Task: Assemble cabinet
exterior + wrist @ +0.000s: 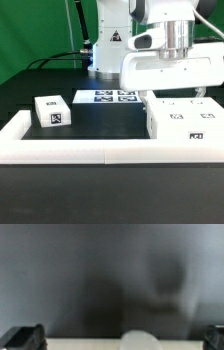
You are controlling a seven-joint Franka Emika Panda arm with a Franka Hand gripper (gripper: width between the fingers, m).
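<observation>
The cabinet body point(182, 120) is a white box with small tags on its face, lying at the exterior view's right just behind the front rail. A small white tagged block point(52, 112) lies apart at the exterior view's left. My gripper point(175, 97) is lowered at the cabinet body, its fingers close above the table top. In the wrist view the gripper point(120, 339) is open: the dark fingers point(24, 337) stand far apart at the frame's edges. A blurred white surface point(80, 344) with a rounded white bump point(150, 339) lies between them. Whether the fingers touch it I cannot tell.
The marker board point(112, 97) lies flat behind the parts, in front of the robot base point(108, 45). A low white rail point(90, 150) borders the table's front and left side. The table top is black.
</observation>
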